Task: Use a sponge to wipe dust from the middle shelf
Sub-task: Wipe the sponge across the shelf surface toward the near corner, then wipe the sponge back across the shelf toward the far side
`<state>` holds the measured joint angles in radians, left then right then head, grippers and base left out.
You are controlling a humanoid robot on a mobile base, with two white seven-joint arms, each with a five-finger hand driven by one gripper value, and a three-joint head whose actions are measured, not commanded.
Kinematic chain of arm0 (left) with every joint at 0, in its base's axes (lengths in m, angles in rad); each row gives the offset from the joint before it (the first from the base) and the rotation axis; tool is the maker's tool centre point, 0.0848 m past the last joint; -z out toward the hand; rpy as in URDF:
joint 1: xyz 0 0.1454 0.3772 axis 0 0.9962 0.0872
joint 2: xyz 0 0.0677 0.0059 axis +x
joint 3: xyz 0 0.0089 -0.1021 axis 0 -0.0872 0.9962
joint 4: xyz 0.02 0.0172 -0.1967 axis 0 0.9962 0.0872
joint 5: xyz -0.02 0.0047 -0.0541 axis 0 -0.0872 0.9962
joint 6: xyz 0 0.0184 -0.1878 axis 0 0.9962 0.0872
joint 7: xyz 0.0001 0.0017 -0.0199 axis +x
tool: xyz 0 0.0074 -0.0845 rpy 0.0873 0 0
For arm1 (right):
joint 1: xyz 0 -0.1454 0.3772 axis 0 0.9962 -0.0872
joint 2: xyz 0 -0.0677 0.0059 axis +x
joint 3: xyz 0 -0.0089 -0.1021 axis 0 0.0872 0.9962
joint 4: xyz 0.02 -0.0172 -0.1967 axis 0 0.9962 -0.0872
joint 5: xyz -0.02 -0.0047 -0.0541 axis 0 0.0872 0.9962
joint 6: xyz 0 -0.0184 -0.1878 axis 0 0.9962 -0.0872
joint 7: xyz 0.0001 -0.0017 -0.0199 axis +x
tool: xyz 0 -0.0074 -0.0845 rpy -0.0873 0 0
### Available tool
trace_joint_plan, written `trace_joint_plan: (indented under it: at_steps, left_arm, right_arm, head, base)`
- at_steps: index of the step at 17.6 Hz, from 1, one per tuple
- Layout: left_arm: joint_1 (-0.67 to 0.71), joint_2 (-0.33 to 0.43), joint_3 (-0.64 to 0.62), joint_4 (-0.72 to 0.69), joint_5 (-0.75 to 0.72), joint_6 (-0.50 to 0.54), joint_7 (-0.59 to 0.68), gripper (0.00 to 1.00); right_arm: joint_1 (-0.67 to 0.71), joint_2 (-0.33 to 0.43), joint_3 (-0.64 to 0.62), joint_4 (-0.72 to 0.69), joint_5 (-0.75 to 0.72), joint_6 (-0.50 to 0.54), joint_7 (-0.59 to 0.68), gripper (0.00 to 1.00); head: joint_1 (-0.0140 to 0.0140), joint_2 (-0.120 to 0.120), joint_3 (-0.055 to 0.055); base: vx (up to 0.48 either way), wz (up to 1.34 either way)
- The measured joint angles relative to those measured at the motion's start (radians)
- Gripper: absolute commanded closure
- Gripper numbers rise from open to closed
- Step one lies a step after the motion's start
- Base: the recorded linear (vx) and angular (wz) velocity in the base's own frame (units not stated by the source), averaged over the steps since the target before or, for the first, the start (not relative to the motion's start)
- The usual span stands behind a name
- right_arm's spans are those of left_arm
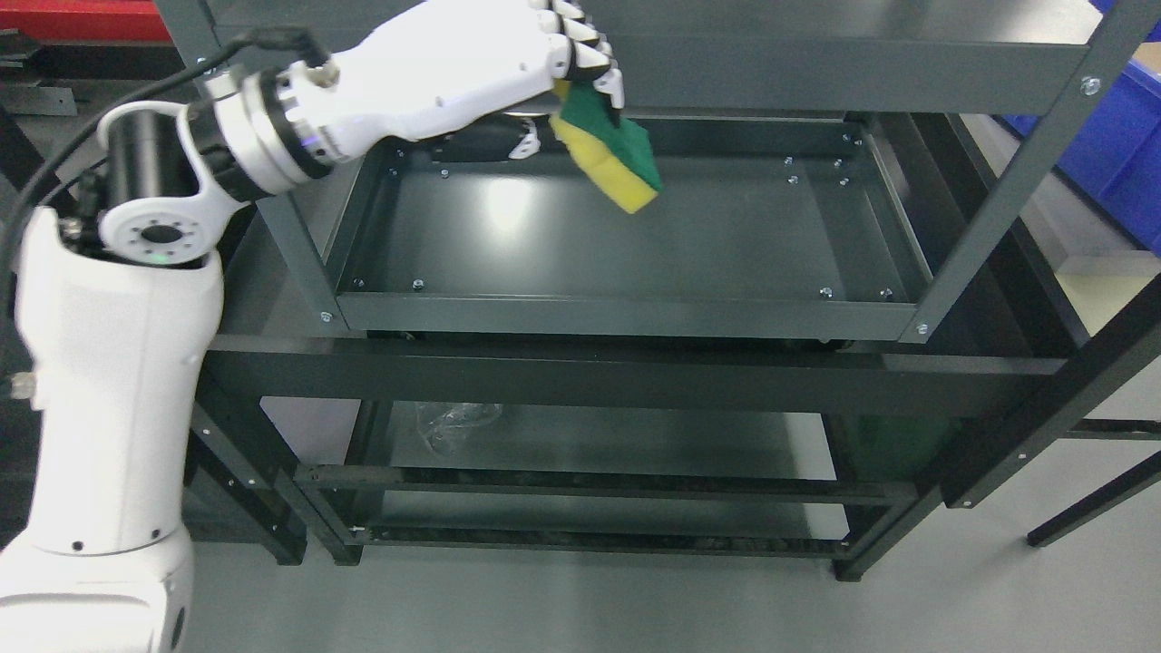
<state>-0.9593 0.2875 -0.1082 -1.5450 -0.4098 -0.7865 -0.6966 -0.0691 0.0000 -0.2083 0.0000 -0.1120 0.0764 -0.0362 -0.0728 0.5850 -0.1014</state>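
Observation:
My left hand (580,77) reaches in from the left, white with black-tipped fingers, and is shut on a yellow sponge with a green scouring side (612,156). The sponge hangs tilted from the fingers, above the back middle of the dark grey tray-like middle shelf (635,313) and under the front rail of the top shelf (816,77). The sponge does not touch the shelf floor. The right arm does not show.
Grey metal uprights (1007,190) frame the rack at left and right. A lower shelf (590,444) holds a crumpled clear plastic bag (453,422). Blue bins (1120,136) stand at the far right. Grey floor lies in front.

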Motion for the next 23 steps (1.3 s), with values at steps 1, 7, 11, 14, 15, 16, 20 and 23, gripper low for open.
trace_joint_plan:
  at_steps: [1,7,11,14,15,16,20,23]
  left_arm:
    - [0.021,0.03,0.021,-0.001,0.028,0.0,0.0,1.0]
    - [0.14,0.193,0.157,-0.003,0.14,0.001,0.0,1.0]
    - [0.124,0.233,0.175,-0.007,0.17,0.002,-0.002,1.0]
    - [0.07,0.188,0.135,-0.008,0.142,0.004,-0.048,1.0]
    - [0.054,0.157,0.121,-0.008,0.122,0.005,-0.076,1.0]
    - [0.042,0.118,0.106,-0.008,0.099,0.006,-0.104,1.0]
    - [0.006,-0.01,0.018,-0.002,0.006,0.002,-0.147,1.0]
    - [-0.011,-0.081,-0.052,0.0,-0.055,0.001,-0.045,1.0]
  right_arm:
    - [0.0,0.0,0.0,0.0,0.0,0.0,0.0,0.0]
    - [0.0,0.0,0.0,0.0,0.0,0.0,0.0,0.0]
    - [0.0,0.0,0.0,0.0,0.0,0.0,0.0,0.0]
    - [0.0,0.0,0.0,0.0,0.0,0.0,0.0,0.0]
    - [0.0,0.0,0.0,0.0,0.0,0.0,0.001,0.0]
    - [0.0,0.0,0.0,0.0,0.0,0.0,0.001,0.0]
    - [0.0,0.0,0.0,0.0,0.0,0.0,0.004,0.0]
    - [0.0,0.0,0.0,0.0,0.0,0.0,0.003,0.0]
  head:
    - [0.0,0.0,0.0]
    - [0.0,0.0,0.0]
    - [0.0,0.0,0.0]
    - [0.0,0.0,0.0]
    - [0.0,0.0,0.0]
    - [0.0,0.0,0.0]
    - [0.0,0.0,0.0]
    - [0.0,0.0,0.0]
  base:
    - [0.0,0.0]
    - [0.0,0.0]
    - [0.0,0.0]
    - [0.0,0.0]
    - [0.0,0.0]
    - [0.0,0.0]
    - [0.0,0.0]
    - [0.0,0.0]
